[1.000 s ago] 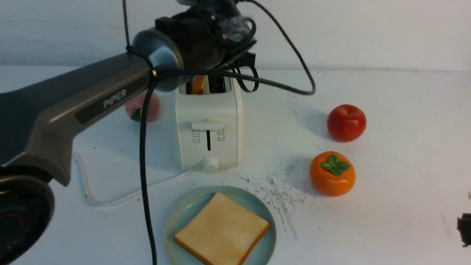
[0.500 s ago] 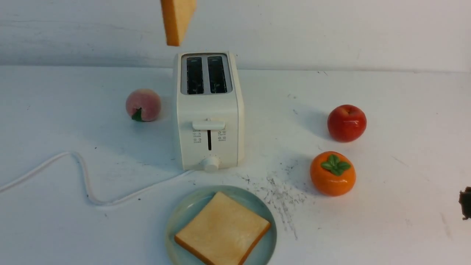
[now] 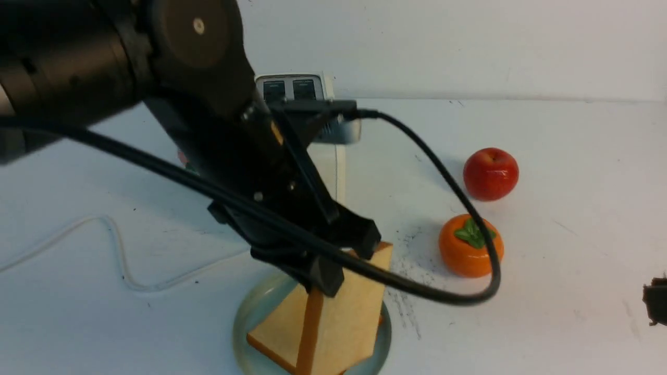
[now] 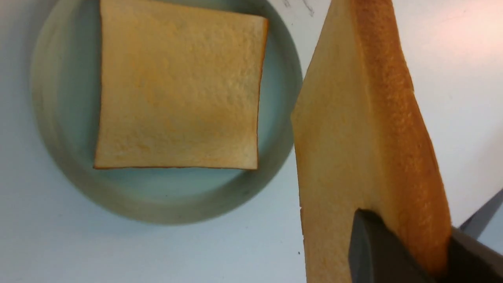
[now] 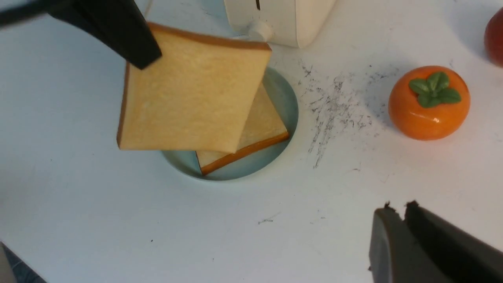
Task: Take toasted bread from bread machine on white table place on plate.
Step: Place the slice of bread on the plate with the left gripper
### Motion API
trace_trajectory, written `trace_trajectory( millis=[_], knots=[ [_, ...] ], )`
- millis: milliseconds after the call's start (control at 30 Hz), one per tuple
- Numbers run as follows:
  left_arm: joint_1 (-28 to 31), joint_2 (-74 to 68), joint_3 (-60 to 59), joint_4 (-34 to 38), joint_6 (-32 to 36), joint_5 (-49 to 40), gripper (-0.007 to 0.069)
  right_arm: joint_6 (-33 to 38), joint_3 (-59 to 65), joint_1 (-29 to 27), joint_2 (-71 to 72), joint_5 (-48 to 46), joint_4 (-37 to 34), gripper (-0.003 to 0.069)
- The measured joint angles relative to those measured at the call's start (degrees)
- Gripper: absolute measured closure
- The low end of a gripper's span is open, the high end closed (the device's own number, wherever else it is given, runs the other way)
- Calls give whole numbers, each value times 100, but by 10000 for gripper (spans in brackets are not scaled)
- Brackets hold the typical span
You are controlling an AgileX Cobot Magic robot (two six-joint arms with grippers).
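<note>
Toasted bread, two slices. The flat slice (image 4: 178, 84) lies on the one plate (image 4: 59, 157), filling most of it. The held slice (image 3: 354, 312) hangs on edge over that plate; I cannot tell whether its low corner touches the one beneath. The left gripper (image 3: 346, 258) is clamped on its upper corner, one finger on each face. The bread machine (image 3: 294, 86), one, with two slots, stands just behind the plate, and its white cord (image 3: 120, 250) trails left across the white table (image 3: 547, 323). To the right are one red apple (image 3: 491, 173) and one orange persimmon (image 3: 470, 245). The right gripper (image 5: 401, 208) hovers high off to the right, fingers nearly together and empty.
</note>
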State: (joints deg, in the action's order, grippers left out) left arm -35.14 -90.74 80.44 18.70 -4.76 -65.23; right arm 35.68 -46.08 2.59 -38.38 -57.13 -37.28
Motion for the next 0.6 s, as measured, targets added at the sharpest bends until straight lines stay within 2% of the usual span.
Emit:
trace_trajectory(
  millis=[367,467,600],
  knots=[
    [0,-68,-237,-551,-17,655,543,5,0,0,0,-263,2,596],
    [0,-68,-243,-688,-181,690,543,5,0,0,0,-263,2,594],
    [0,-68,-275,-722,-790,909,543,7,0,0,0,-263,2,589]
  ],
)
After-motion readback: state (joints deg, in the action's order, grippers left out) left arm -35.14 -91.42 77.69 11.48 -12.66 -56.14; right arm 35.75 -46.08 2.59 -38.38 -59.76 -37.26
